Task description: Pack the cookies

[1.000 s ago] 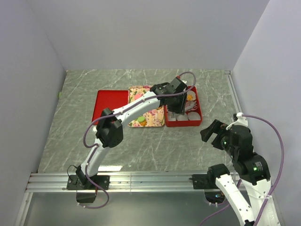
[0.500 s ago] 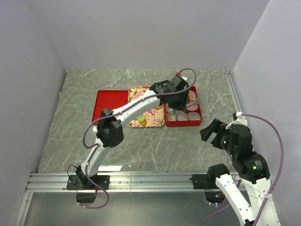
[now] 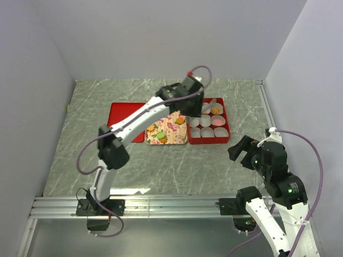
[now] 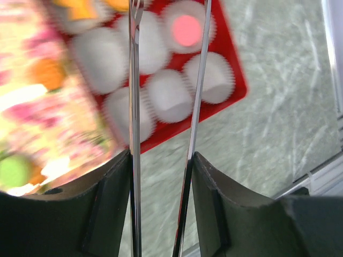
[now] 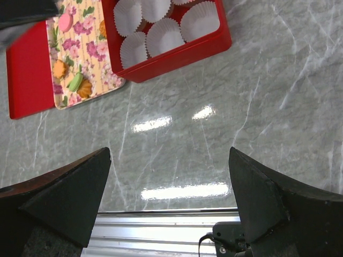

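1. The left pincer [image 4: 170,16] hangs over the red box [image 3: 230,130]. Its two thin metal fingers are apart, and nothing is between them.
2. Under it, a pink cookie [image 4: 187,30] sits in a white paper cup [image 4: 210,77] inside the box.
3. From above, an orange cookie [image 3: 215,111] sits in another cup, at 12 o'clock from the pink one.
4. A flowery tray [image 3: 172,135] lies just beside the box, at 9 o'clock from it. More cookies [image 5: 58,69] lie on the tray: orange ones, a pink one and a green one.
5. A flat red lid [image 3: 126,115] lies at 9 o'clock from the tray.
6. The right pincer [image 5: 169,152] hangs over the bare counter [image 5: 214,107], at 5 o'clock from the box and well apart from it. Its dark fingers are wide apart and hold nothing.
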You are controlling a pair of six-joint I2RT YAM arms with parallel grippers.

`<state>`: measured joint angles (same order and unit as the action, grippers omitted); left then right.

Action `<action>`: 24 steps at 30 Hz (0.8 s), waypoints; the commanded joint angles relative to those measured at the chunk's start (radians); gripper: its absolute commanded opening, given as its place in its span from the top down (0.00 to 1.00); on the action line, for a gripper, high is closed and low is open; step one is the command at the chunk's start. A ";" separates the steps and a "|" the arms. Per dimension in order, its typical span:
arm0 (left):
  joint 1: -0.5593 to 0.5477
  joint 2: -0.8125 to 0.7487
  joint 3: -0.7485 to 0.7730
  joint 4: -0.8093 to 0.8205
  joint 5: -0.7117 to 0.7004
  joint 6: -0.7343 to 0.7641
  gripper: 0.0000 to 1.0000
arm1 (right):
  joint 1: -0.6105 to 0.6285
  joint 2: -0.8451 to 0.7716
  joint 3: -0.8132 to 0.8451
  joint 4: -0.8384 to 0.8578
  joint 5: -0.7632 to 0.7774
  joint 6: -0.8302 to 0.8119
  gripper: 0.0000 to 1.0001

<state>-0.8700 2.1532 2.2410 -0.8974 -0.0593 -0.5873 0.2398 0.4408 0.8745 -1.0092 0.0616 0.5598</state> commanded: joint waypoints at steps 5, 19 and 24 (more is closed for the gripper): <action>0.083 -0.340 -0.222 -0.095 -0.224 0.106 0.48 | 0.007 -0.013 -0.005 0.038 0.007 -0.001 0.03; 0.091 -0.434 -0.604 -0.031 -0.205 0.194 0.42 | 0.009 -0.025 -0.005 0.032 0.018 0.003 0.03; 0.089 -0.371 -0.571 -0.032 -0.189 0.218 0.43 | 0.007 -0.031 -0.006 0.032 0.018 0.005 0.03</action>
<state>-0.7761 1.7618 1.6257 -0.9627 -0.2642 -0.4042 0.2398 0.4198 0.8745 -1.0092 0.0635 0.5602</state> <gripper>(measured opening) 0.572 0.973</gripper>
